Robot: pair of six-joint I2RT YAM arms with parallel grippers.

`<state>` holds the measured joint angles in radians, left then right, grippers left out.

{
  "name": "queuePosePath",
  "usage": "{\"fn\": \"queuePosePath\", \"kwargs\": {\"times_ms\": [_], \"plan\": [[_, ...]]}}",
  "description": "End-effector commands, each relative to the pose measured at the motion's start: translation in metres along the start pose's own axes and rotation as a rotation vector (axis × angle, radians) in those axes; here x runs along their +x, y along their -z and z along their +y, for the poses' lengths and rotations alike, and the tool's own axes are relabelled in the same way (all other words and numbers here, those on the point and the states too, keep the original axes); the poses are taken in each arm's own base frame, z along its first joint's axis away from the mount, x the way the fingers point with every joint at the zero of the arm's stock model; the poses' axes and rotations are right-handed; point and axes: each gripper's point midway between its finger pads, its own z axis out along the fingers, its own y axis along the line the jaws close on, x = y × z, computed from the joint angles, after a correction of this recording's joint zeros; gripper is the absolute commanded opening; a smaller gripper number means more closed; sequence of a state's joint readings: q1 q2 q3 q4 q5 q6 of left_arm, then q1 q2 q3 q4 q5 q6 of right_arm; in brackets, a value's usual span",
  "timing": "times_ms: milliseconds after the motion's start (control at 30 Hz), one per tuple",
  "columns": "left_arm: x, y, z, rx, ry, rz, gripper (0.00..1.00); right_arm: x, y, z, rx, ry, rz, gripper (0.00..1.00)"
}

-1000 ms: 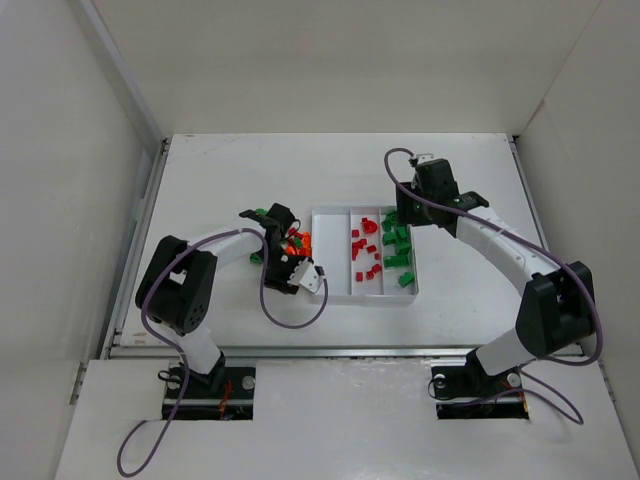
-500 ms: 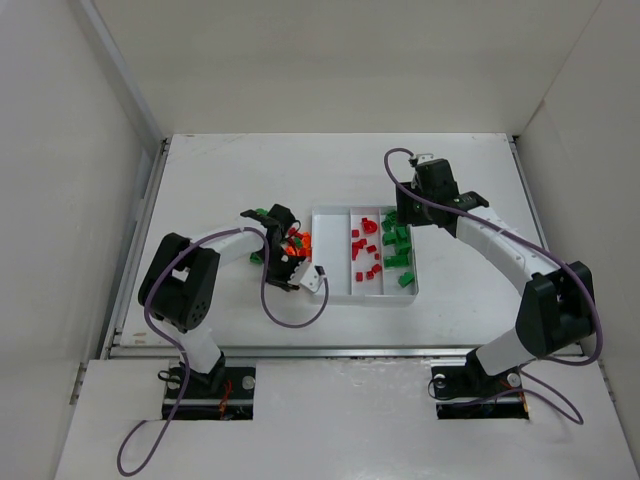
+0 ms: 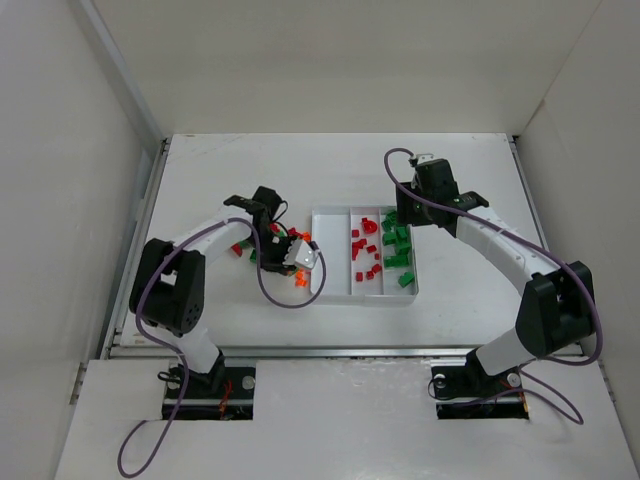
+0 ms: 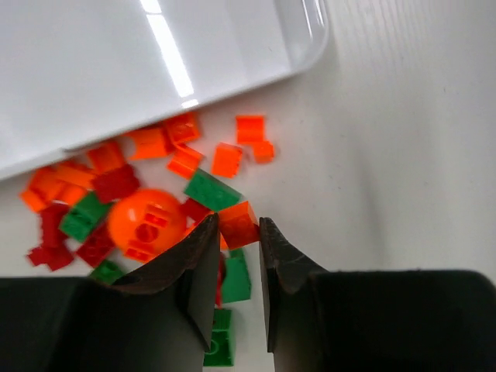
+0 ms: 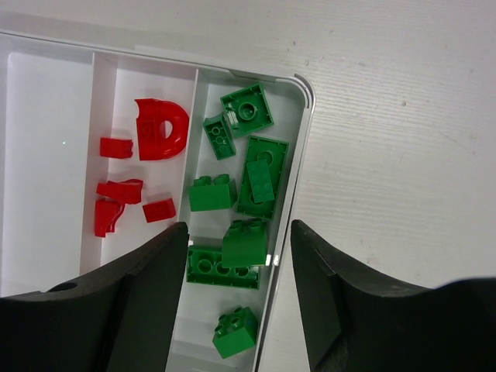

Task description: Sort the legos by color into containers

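A white table within white walls. The left gripper is clenched on a small orange plastic brick, lower centre of its wrist view, over loose bricks beside the shallow white plastic tray. The brick looks light, stiff and slick, so pinch its flat sides. The right gripper hangs released.

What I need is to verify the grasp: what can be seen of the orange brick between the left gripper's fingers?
The orange brick is a small, glossy, bright orange plastic block, roughly boxy, with its upper face tilted. The left gripper pinches it at the fingertips, one dark finger on each side, and its lower part is hidden between them. It sits over the loose pile of red, green and orange legos, just outside a corner of the white tray. Whether it touches the pile below cannot be told.
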<state>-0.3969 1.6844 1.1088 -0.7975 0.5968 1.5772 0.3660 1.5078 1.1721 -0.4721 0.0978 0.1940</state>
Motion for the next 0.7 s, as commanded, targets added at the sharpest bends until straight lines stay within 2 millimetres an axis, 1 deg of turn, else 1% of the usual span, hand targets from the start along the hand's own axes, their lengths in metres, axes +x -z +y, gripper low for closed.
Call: {"fn": "queuePosePath", "kwargs": {"times_ms": [0,33,67,100,133,167,200,233,267,300,333,367,400,433,467,500,533,567,600,633,667], "plan": [[-0.046,0.030,0.008,-0.058,-0.042,-0.142,0.00,-0.022,0.007,-0.001,0.003,0.002,-0.056,0.61],[-0.055,0.033,0.019,-0.094,-0.052,-0.175,0.00,-0.022,0.007,-0.001,0.003,0.002,-0.056,0.61],[-0.068,0.037,0.026,-0.114,-0.031,-0.210,0.00,-0.022,0.007,-0.001,0.003,0.002,-0.056,0.61],[-0.078,0.036,0.030,-0.114,-0.023,-0.248,0.00,-0.022,0.007,-0.001,0.003,0.002,-0.056,0.61],[-0.082,0.032,0.035,-0.108,-0.013,-0.252,0.03,-0.022,0.007,-0.001,0.003,0.002,-0.056,0.61],[-0.091,0.028,0.041,-0.117,-0.033,-0.260,0.06,-0.022,0.007,-0.001,0.003,0.002,-0.056,0.61],[-0.098,0.028,0.047,-0.123,-0.022,-0.275,0.07,-0.022,0.007,-0.001,0.003,0.002,-0.056,0.61],[-0.097,0.020,0.049,-0.111,-0.010,-0.276,0.08,-0.022,0.007,-0.001,0.003,0.002,-0.056,0.61],[-0.104,0.019,0.057,-0.127,-0.028,-0.284,0.13,-0.022,0.007,-0.001,0.003,0.002,-0.056,0.61],[-0.105,0.020,0.064,-0.143,-0.023,-0.280,0.14,-0.024,0.009,-0.001,0.002,0.010,-0.065,0.61],[-0.108,0.015,0.064,-0.133,-0.012,-0.283,0.16,-0.024,0.009,-0.003,0.011,0.010,-0.067,0.61],[-0.105,0.012,0.071,-0.140,-0.013,-0.272,0.19,-0.024,0.009,-0.003,0.011,0.010,-0.067,0.61],[-0.111,0.010,0.071,-0.140,-0.020,-0.277,0.23,-0.026,0.012,-0.002,0.009,0.009,-0.075,0.61],[-0.113,0.006,0.076,-0.144,-0.035,-0.268,0.32,-0.023,0.010,-0.003,0.010,0.009,-0.071,0.61],[-0.108,0.002,0.077,-0.140,-0.026,-0.251,0.37,-0.022,0.010,-0.003,0.010,0.009,-0.071,0.61],[-0.112,0.001,0.077,-0.142,-0.033,-0.255,0.42,-0.020,0.010,-0.003,0.012,0.011,-0.061,0.61],[-0.113,-0.001,0.076,-0.140,-0.040,-0.244,0.47,-0.025,0.012,-0.003,0.010,0.009,-0.072,0.61],[-0.111,-0.001,0.077,-0.145,-0.038,-0.230,0.54,-0.025,0.012,-0.003,0.010,0.009,-0.073,0.61],[-0.112,-0.001,0.079,-0.151,-0.033,-0.232,0.57,-0.025,0.012,-0.004,0.020,0.009,-0.075,0.61],[-0.113,-0.002,0.078,-0.149,-0.039,-0.225,0.60,-0.032,0.016,-0.006,0.027,0.015,-0.094,0.61],[-0.111,-0.002,0.079,-0.155,-0.037,-0.211,0.60,-0.032,0.017,-0.006,0.027,0.016,-0.095,0.61]]}}
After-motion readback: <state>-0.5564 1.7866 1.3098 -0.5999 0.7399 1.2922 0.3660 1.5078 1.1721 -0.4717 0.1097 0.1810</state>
